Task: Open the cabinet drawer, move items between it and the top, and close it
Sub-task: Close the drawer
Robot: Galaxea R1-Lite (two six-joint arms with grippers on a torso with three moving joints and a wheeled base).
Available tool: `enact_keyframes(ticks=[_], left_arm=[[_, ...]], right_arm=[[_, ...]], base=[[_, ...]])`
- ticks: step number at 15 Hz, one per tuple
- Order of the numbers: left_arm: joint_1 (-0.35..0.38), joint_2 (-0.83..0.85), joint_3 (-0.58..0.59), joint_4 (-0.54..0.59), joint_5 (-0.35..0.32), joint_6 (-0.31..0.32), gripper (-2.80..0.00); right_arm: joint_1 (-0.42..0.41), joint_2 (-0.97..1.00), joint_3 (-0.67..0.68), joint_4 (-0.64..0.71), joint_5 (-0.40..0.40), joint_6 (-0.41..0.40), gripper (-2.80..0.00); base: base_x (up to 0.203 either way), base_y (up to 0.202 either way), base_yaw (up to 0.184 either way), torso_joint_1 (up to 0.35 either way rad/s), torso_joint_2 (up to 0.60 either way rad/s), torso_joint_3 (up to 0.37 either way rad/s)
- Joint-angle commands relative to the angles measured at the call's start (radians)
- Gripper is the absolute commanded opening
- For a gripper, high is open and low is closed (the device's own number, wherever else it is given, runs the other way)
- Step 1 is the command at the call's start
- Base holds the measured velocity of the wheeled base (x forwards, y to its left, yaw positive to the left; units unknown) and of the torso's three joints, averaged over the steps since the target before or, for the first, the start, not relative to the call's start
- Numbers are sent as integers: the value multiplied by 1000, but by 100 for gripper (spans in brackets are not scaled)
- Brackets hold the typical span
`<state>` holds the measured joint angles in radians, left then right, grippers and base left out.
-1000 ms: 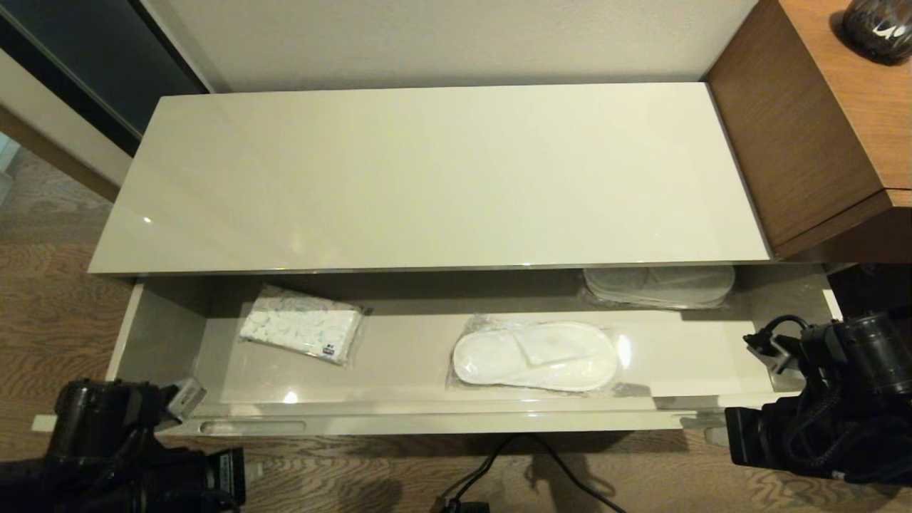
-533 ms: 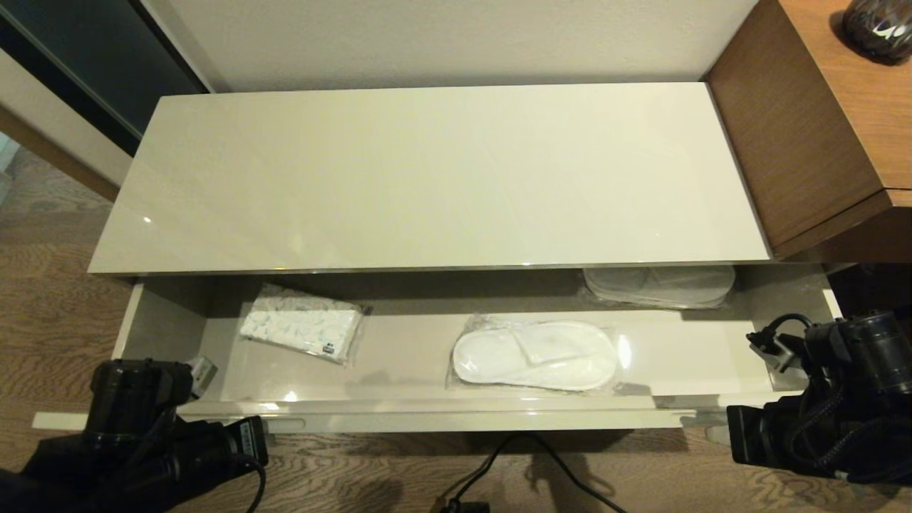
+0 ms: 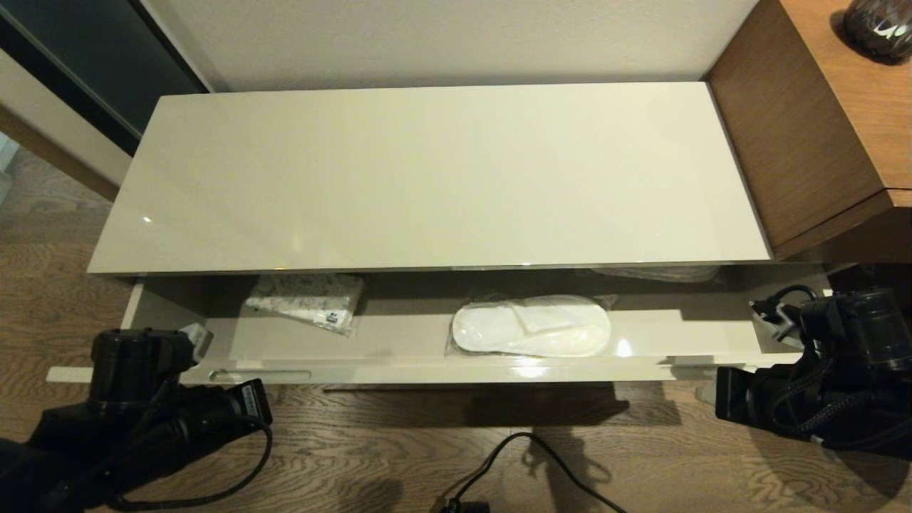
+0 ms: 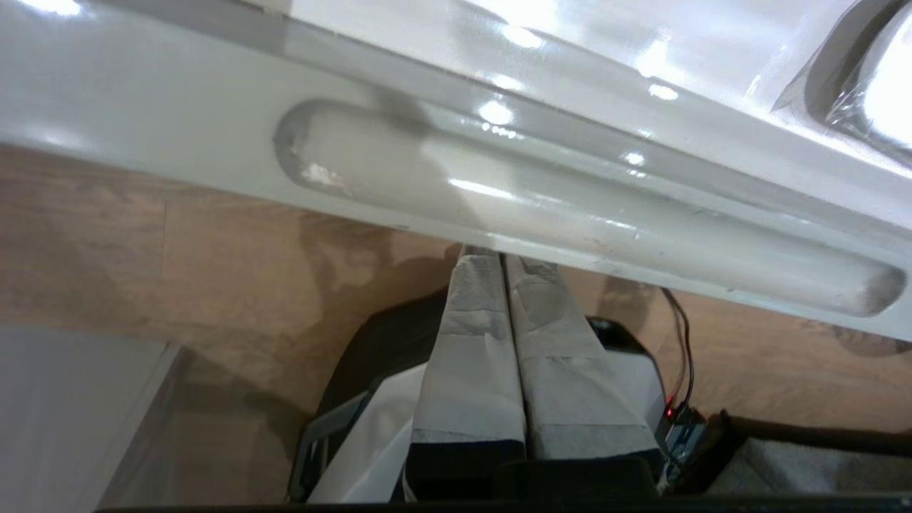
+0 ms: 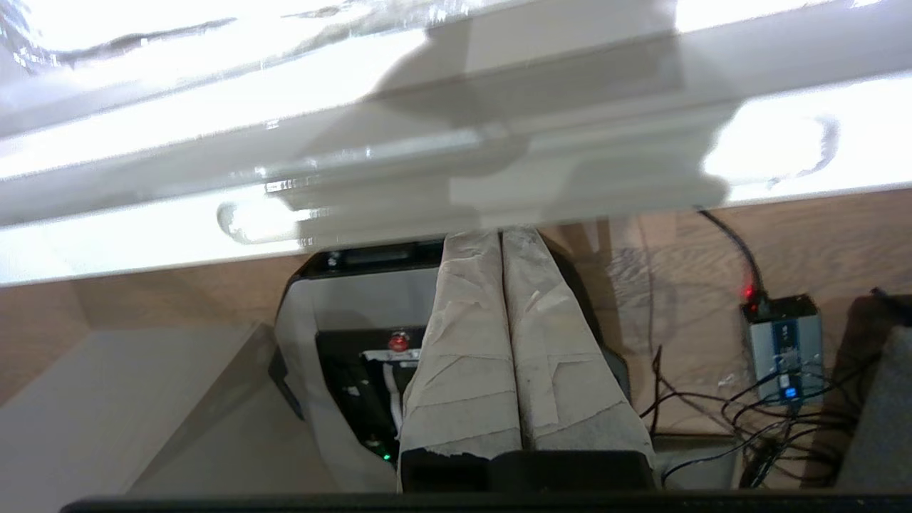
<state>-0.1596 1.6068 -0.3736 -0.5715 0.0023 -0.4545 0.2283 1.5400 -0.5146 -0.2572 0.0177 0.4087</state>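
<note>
The head camera looked steeply down from in front onto the top [image 3: 442, 171] and the part-open cabinet drawer [image 3: 442, 369]. Each wrist camera sat very close beneath the drawer's front edge [image 4: 499, 178] [image 5: 427, 178], facing along its fingers. All three views shared that front edge.

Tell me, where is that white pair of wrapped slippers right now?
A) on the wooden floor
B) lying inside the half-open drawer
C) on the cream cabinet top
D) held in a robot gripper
B: the slippers lie flat on the drawer floor, with the cabinet top bare above them.
</note>
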Motion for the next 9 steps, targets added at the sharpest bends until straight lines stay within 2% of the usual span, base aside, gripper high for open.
enact_keyframes(ticks=[1, 4, 6, 9], left_arm=[[0, -15, -16, -4, 2, -4, -280], [0, -17, -28, -3, 18, -2, -280], [-1, -19, -78, 5, 93, 0, -280], [-1, -26, -84, 1, 100, 0, -280]], right_arm=[[0, 5, -7, 0, 1, 4, -280], [0, 4, -16, -17, -3, 12, -280], [0, 14, -36, -37, -35, 25, -280], [0, 17, -50, -38, -54, 30, -280]], base=[[0, 0, 0, 0, 0, 0], [0, 0, 0, 0, 0, 0], [0, 0, 0, 0, 0, 0], [0, 0, 0, 0, 0, 0]])
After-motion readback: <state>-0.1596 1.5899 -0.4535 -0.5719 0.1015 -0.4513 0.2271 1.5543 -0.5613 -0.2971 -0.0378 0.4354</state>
